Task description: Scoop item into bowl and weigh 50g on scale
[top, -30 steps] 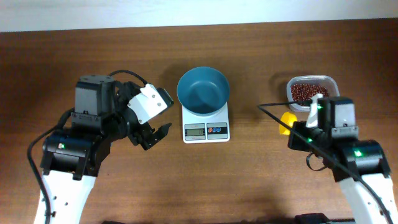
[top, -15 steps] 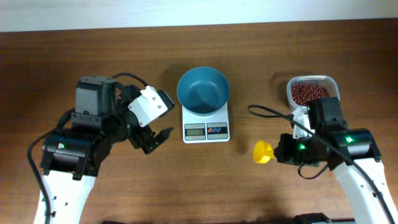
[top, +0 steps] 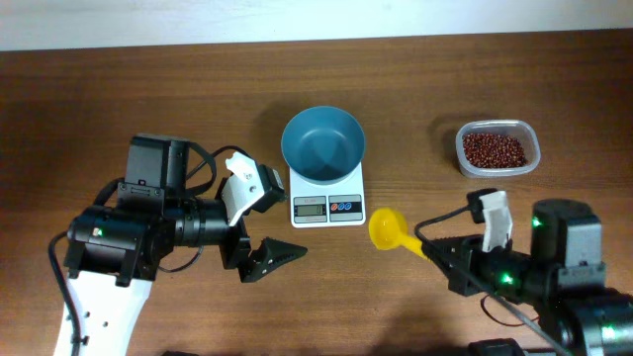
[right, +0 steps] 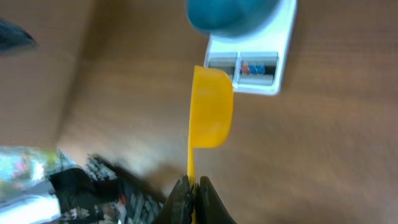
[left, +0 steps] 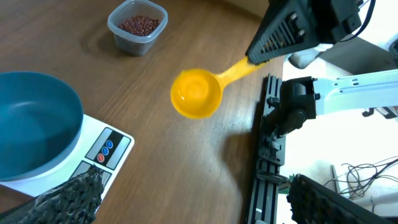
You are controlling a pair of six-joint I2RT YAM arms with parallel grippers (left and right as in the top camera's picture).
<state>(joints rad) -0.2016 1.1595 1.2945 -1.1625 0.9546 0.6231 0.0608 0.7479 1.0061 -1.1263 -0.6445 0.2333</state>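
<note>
Clamping round-cupped yellow scoop in right pincer | bowl round, smooth

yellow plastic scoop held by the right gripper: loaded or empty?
Empty. The left wrist view looks straight into the yellow plastic scoop. Its cup is bare yellow, with nothing inside it.

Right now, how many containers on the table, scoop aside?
2: the teal bowl sits on the scale at centre; the clear tub of beans stands at the right. None looks hidden.
</note>
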